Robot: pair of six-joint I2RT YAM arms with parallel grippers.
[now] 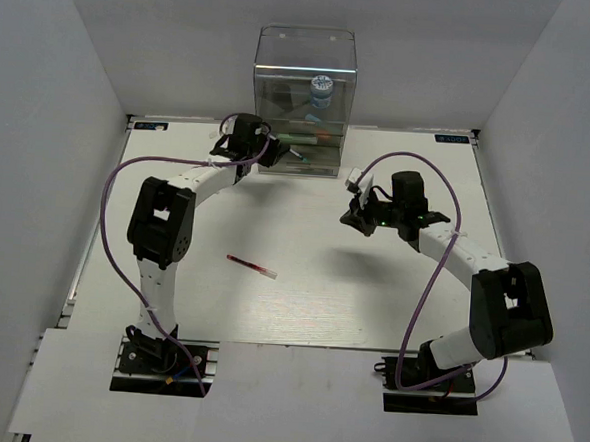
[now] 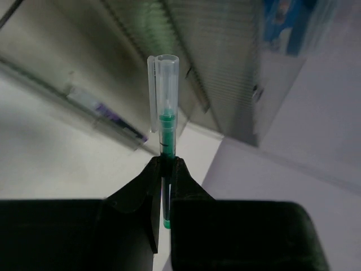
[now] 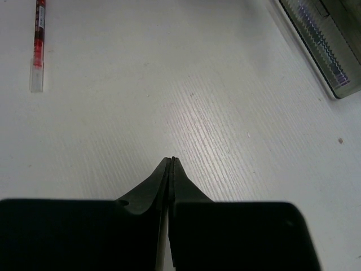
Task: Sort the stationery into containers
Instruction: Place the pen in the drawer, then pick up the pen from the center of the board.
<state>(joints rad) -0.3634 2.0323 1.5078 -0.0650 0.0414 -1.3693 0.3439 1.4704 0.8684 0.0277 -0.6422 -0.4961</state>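
White table (image 1: 311,292), clear cabinet (image 1: 302,101). My left gripper (image 2: 166,161) pinches green pen (image 2: 163,121) at cabinet's front; right gripper (image 3: 171,160) closed, empty. Red pen (image 1: 252,267) lies well before cabinet. Narrow pinch: pen could pivot, snag on cabinet.

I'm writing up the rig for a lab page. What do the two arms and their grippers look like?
Both the left arm and right arm have white links between chunky black joint housings, bolted to black base plates. A purple cable loops along each. The left gripper and right gripper have matte black fingers tapering to narrow tips.
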